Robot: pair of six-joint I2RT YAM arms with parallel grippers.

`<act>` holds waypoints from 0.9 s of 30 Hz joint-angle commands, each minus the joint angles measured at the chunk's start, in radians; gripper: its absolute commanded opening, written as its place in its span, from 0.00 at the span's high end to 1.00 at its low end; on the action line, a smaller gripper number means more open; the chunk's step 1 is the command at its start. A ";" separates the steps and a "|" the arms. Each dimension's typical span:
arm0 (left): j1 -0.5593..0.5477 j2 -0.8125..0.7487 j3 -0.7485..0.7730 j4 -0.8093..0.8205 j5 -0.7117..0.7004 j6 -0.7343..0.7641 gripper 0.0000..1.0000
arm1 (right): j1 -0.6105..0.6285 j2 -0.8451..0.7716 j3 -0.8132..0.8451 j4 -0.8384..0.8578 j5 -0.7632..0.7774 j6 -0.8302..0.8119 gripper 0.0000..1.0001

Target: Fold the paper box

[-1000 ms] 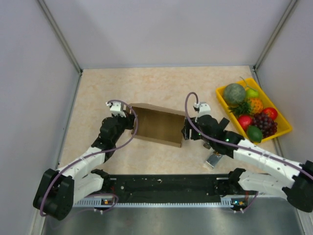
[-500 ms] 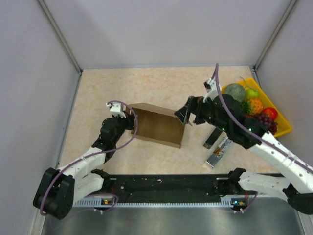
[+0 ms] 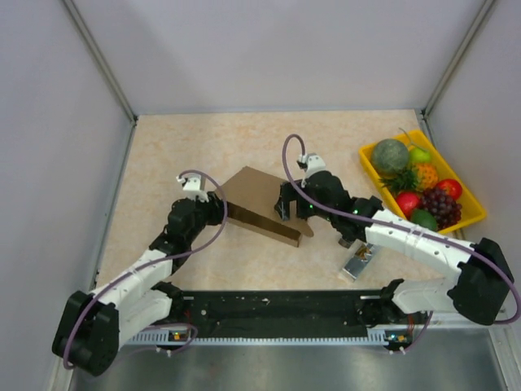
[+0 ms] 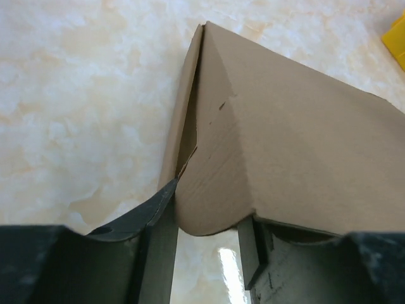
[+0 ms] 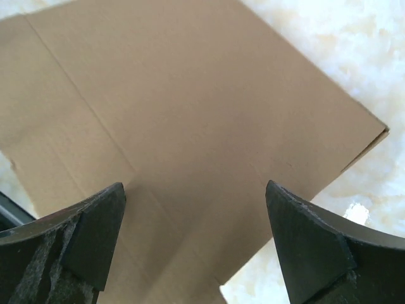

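- One paper box (image 3: 259, 195): plain brown cardboard with creased flat panels and a rounded flap at its left end. It lay mid-table between the two grippers.
- Left gripper (image 4: 205, 250): fingers stood on either side of the rounded flap. Whether they clamped it could not be told.
- Right gripper (image 5: 196, 196): fingers were spread wide, released, above a flat panel.
- Table (image 3: 163, 147): beige, marbled surface.
- One yellow plastic tray (image 3: 475, 215) of assorted fruit stood well apart at the right.
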 commanded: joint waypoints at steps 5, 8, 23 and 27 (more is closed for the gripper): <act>-0.005 -0.394 0.072 -0.533 0.362 -0.186 0.42 | 0.007 -0.039 -0.163 0.237 0.028 -0.163 0.10; -0.005 -0.534 0.123 -0.673 0.501 -0.239 0.40 | 0.008 -0.034 -0.191 0.242 0.050 -0.183 0.09; -0.004 -0.590 0.274 -0.884 0.335 -0.186 0.37 | 0.010 0.020 -0.202 0.193 0.031 -0.229 0.09; -0.004 -0.294 0.321 -0.783 0.253 -0.128 0.35 | 0.010 0.015 -0.214 0.119 0.051 -0.208 0.09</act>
